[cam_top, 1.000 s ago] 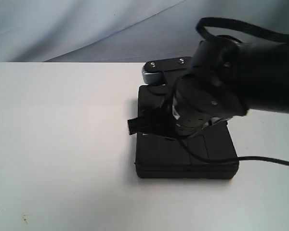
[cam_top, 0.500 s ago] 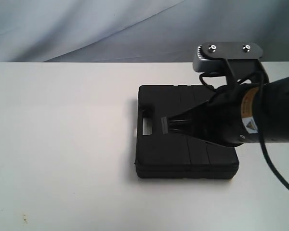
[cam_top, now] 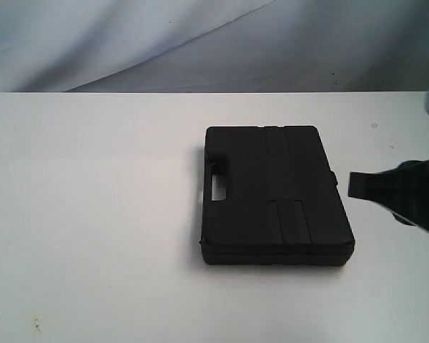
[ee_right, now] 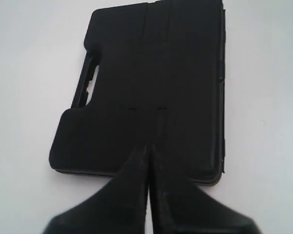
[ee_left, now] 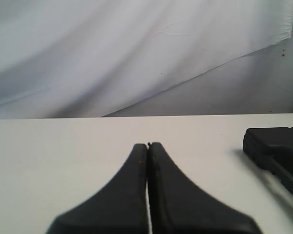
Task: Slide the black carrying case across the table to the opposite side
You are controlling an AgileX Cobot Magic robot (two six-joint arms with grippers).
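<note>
The flat black moulded-plastic carrying case (cam_top: 275, 196) is lying closed on the plain white bench (cam_top: 93, 214). In the exterior view it is sitting somewhat right of the middle, well clear of every edge, with its handle cut-out facing the bench's left edge. Its lid is showing ribbed panels and rounded corners, and it looks rigid and likely to slide easily on the smooth top.

Nothing is touching it, and the slide seems finished: the case is staying where it is as the right arm withdraws.

The right gripper (cam_top: 352, 186) is moving up and away to the right of the case, apart from it, its fingers (ee_right: 136, 161) pressed together. That would suit a withdrawal from the case.

The left gripper (ee_left: 147, 145), fingers likewise pressed together, is hanging over bare bench, well apart from the case.
</note>
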